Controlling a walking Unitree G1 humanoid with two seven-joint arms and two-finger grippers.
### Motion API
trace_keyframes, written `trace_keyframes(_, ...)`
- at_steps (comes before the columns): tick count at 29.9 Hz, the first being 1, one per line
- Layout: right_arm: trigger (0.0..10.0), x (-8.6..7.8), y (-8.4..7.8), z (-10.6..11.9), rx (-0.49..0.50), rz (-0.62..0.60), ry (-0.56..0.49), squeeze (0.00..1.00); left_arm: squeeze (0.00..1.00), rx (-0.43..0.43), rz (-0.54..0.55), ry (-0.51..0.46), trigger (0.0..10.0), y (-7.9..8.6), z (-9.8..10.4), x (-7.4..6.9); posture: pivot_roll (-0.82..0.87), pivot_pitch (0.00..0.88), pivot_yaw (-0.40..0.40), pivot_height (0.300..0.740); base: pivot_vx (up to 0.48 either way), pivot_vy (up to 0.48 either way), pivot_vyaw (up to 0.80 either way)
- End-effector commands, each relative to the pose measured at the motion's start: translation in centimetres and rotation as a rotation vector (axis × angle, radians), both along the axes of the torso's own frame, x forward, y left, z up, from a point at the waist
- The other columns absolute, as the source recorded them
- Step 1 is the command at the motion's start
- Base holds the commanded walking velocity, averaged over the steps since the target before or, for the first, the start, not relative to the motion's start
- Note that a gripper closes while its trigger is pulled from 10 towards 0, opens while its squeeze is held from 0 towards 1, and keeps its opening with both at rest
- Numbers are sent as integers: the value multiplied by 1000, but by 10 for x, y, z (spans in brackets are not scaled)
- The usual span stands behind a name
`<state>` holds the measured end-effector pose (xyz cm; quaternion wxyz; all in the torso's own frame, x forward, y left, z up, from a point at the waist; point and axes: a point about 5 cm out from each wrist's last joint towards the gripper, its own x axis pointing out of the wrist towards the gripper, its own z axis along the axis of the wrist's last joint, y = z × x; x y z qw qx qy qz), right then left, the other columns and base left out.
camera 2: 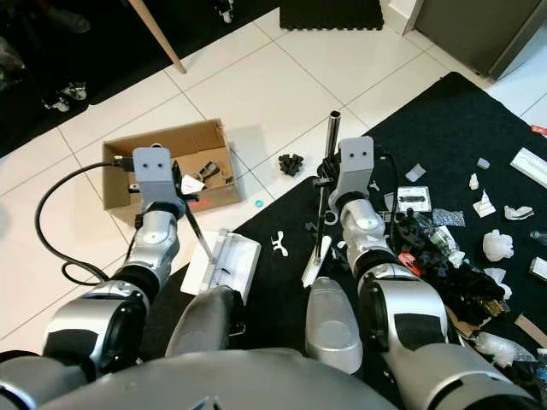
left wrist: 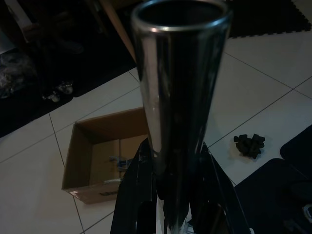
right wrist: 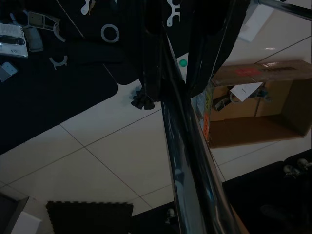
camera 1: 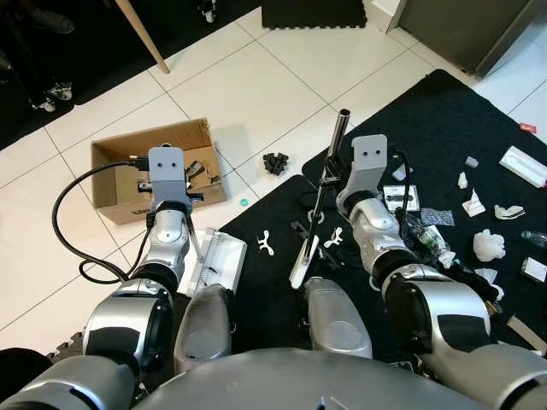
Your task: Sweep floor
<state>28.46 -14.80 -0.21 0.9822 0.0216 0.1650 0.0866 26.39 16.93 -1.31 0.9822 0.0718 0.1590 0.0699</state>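
Left end effector [camera 2: 190, 224] grasps the white dustpan's [camera 2: 224, 265] thin handle; right end effector [camera 2: 326, 181] grasps the broom's [camera 1: 320, 201] metal tube; pale tiled floor [camera 1: 282, 94] lies open ahead beside the black mat [camera 1: 444, 120].

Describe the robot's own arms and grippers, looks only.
Both arms are glossy silver shells with black joint bands. Each wrist carries a grey box-shaped camera housing with two small dark dots. A black cable loops out from the left arm. The right arm matches. The left gripper has black fingers; so does the right gripper.

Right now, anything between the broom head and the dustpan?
A small white clip on the black mat lies between the dustpan and the broom; nothing else visible sits in that gap.
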Motion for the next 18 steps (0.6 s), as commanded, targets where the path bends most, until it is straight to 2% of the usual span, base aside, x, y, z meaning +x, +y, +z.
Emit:
trace_keyframes(1, 10000, -6, -1, -8, -8, 1, 46, 0, 0, 66, 4, 168, 10000, 14, -24, -24, -32, 0, 33, 740, 0, 0, 0)
trace_keyframes(18, 10000, -6, 0, -8, -7, -1, 47, 0, 0, 66, 6, 170, 10000, 15, -24, -24, -33, 0, 35, 740, 0, 0, 0)
